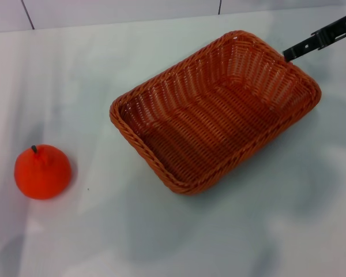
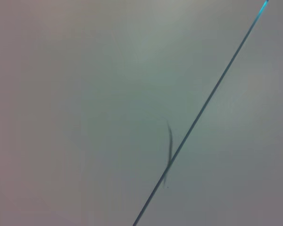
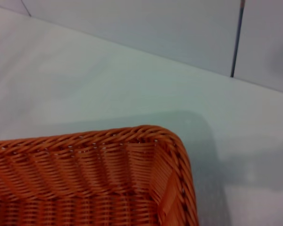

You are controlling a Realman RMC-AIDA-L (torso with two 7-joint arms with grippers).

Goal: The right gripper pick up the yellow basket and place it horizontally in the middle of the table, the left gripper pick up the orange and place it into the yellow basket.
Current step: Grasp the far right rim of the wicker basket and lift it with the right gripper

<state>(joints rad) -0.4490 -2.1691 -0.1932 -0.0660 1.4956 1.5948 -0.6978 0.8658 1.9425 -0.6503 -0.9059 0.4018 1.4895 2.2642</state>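
Observation:
The basket (image 1: 216, 109), orange-brown wicker with a braided rim, lies empty on the white table (image 1: 248, 231) near the middle, turned diagonally. One of its corners shows in the right wrist view (image 3: 132, 179). My right gripper (image 1: 287, 55) comes in from the upper right edge, and its black tip meets the basket's far right rim. The orange (image 1: 42, 172), with a short dark stem, sits at the left, well apart from the basket. The left gripper is out of view.
The table's far edge meets a pale tiled wall (image 1: 132, 11) with dark seams. The left wrist view shows only a plain pale surface crossed by a thin teal line (image 2: 203, 108).

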